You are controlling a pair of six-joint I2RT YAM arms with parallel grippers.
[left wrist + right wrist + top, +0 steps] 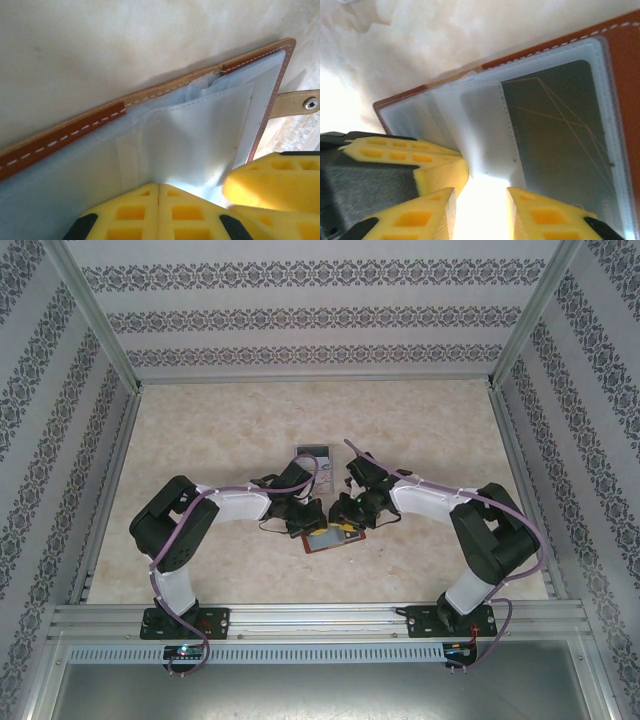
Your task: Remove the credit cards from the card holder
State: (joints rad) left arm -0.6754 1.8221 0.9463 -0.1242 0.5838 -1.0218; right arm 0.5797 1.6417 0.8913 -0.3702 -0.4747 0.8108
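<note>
The brown leather card holder (338, 540) lies open on the table between both arms, its stitched edge (65, 137) and snap tab (295, 104) close up in the left wrist view. My left gripper (159, 186) is shut, its yellow tips pressed on a grey-blue inner pocket (200, 135). My right gripper (480, 195) has its jaws apart at the edge of a clear sleeve (480, 130), with a glaring white strip between them. A dark grey card (560, 135) sits in the neighbouring pocket. A clear case (312, 452) lies on the table beyond the grippers.
The left gripper's fingers (420, 155) crowd the right gripper's left side, almost touching it. Patterned walls and metal rails (110, 490) fence the beige table (220, 420) on three sides. Both arm bases are bolted to the near rail (320, 618).
</note>
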